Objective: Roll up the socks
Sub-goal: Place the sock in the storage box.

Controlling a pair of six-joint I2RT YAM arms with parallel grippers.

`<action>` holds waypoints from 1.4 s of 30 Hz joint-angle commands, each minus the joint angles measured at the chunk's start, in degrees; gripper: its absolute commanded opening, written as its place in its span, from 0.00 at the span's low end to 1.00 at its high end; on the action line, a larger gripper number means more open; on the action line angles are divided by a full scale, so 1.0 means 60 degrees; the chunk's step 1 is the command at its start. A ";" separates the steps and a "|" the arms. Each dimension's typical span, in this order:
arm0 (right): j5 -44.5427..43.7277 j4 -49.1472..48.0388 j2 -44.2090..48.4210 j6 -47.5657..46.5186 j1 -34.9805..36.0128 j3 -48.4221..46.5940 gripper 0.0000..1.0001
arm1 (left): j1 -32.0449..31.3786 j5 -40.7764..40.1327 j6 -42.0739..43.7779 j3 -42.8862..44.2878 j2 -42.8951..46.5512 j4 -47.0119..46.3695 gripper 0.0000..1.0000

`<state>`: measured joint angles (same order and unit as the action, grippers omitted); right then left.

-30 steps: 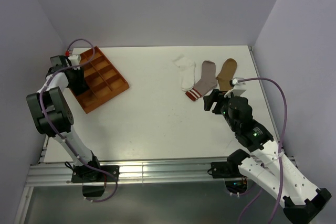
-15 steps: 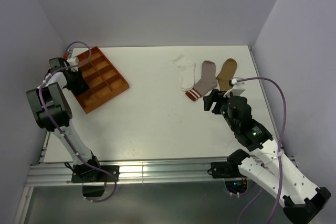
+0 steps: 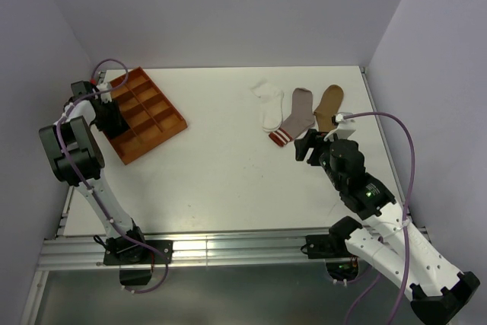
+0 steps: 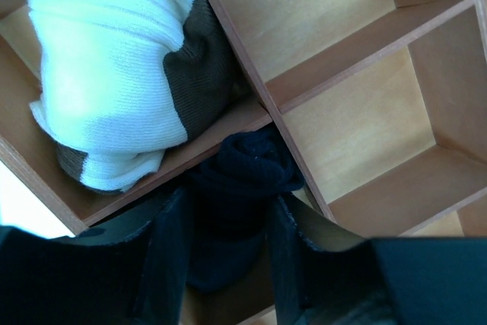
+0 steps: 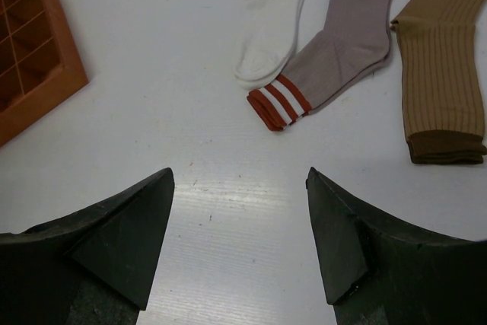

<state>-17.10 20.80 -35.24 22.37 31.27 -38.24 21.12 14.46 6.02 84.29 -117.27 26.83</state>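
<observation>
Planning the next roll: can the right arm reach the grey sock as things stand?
Probably yes. The right tool is open, and nothing lies between it and the grey sock.
</observation>
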 commanded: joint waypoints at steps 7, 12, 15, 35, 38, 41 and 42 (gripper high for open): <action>-0.0108 -0.0083 0.0088 -0.0169 0.0062 -0.0145 0.78 | -0.0137 0.0388 -0.0534 -0.0821 0.0060 0.0642 0.50; -0.0065 -0.0039 0.0088 -0.0183 0.0062 -0.0218 0.77 | -0.0137 0.0681 -0.0579 -0.0617 0.0634 0.0596 0.52; -0.0065 0.0020 0.0102 -0.0169 0.0062 -0.0262 0.77 | -0.0122 0.0623 -0.0695 -0.0557 0.0927 0.0568 0.55; 0.0009 0.0108 0.0147 -0.0154 0.0062 -0.0277 0.77 | -0.0254 -0.1003 -0.1824 -0.1495 0.2465 -0.0502 0.60; 0.0038 0.0093 0.0147 -0.0154 0.0062 -0.0277 0.77 | -0.0269 -0.1062 -0.1897 -0.1801 0.2742 -0.0779 0.60; 0.0053 0.0050 0.0147 -0.0140 0.0062 -0.0234 0.77 | -0.0269 -0.0843 -0.2043 -0.2313 0.3371 -0.1584 0.60; 0.0053 0.0049 0.0118 -0.0125 0.0062 -0.0219 0.77 | -0.0269 -0.0755 -0.2087 -0.2359 0.3461 -0.1774 0.60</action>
<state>-16.78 21.91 -34.94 22.37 31.27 -38.24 19.79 9.19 -4.82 71.37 -101.73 21.74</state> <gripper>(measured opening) 0.767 0.600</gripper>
